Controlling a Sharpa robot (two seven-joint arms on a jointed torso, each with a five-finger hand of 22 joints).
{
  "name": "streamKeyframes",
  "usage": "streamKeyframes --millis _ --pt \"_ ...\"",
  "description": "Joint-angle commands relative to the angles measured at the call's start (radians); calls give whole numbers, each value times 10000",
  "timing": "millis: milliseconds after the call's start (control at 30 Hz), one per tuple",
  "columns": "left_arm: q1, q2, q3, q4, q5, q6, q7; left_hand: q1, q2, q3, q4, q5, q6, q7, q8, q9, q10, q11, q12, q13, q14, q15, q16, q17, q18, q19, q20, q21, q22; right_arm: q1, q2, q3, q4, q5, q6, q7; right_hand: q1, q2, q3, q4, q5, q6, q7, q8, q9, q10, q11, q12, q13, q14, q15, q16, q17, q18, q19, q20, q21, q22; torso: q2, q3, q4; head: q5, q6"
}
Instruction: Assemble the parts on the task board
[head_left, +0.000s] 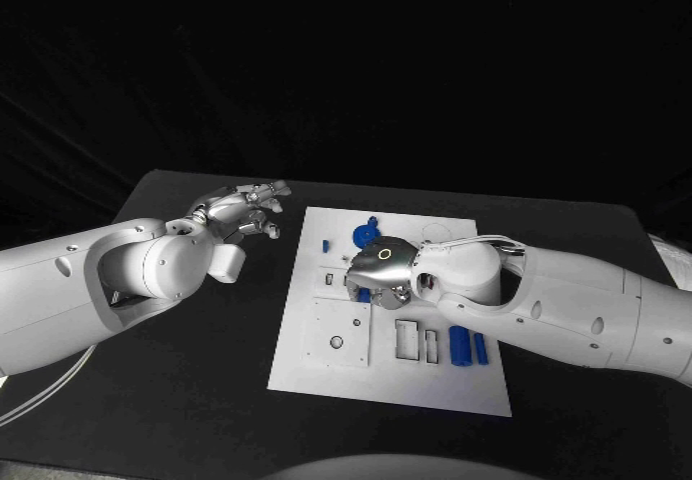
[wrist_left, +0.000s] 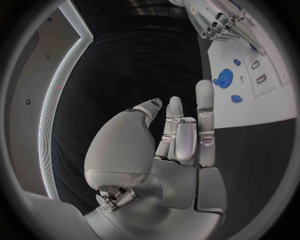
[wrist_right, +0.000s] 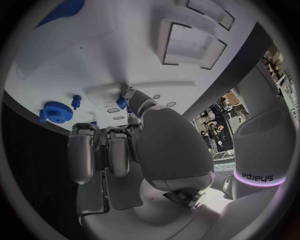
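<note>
Right robot hand (head_left: 378, 272) hovers low over the middle of the white rectangular task board (head_left: 346, 370), near the centre of the frame; in the right wrist view its thumb tip touches a small blue part (wrist_right: 122, 102) at a slot, though whether it pinches that piece I cannot tell. Left robot hand (head_left: 238, 212) sits at upper left over the black table (head_left: 188, 400), one finger straight and the others partly bent, holding nothing. A blue toothed gear (head_left: 366, 234) lies near the board's top edge, and two blue cylindrical pegs (head_left: 467, 346) lie side by side at lower right.
</note>
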Motion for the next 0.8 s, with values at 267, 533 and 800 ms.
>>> streamKeyframes --millis 267,533,800 --pt "4 34 6 -27 -105 83 -96 104 10 -20 -64 39 -37 15 10 -33 -107 3 4 -38 -77 32 -43 -38 121 -33 24 -89 -69 -86 -271 -16 276 70 -1425 349 -396 14 81 76 212 95 125 -86 34 340 104 17 1538 915 98 36 2033 -69 141 60 60 518 -9 4 0 6 34" --pt "4 34 5 -38 -109 128 -115 136 8 -62 -91 37 -144 64 -54 -135 -164 38 -6 -118 -98 58 -66 -74 122 -30 38 -179 -148 -129 -754 -10 646 682 -3046 967 -649 62 106 248 517 92 163 -185 43 303 126 -50 1497 920 94 57 2066 -73 156 47 73 546 -13 -4 -12 26 84" --pt "2 48 1 -47 -110 227 -131 149 28 -124 -88 40 -362 167 -282 -436 -185 117 51 -238 -106 119 -48 -83 112 17 84 -250 -185 -135 -1159 12 843 1638 -3944 1412 -742 89 127 342 600 108 174 -215 52 306 124 -41 1506 931 114 88 2114 -79 171 43 90 577 -16 4 -16 20 210"
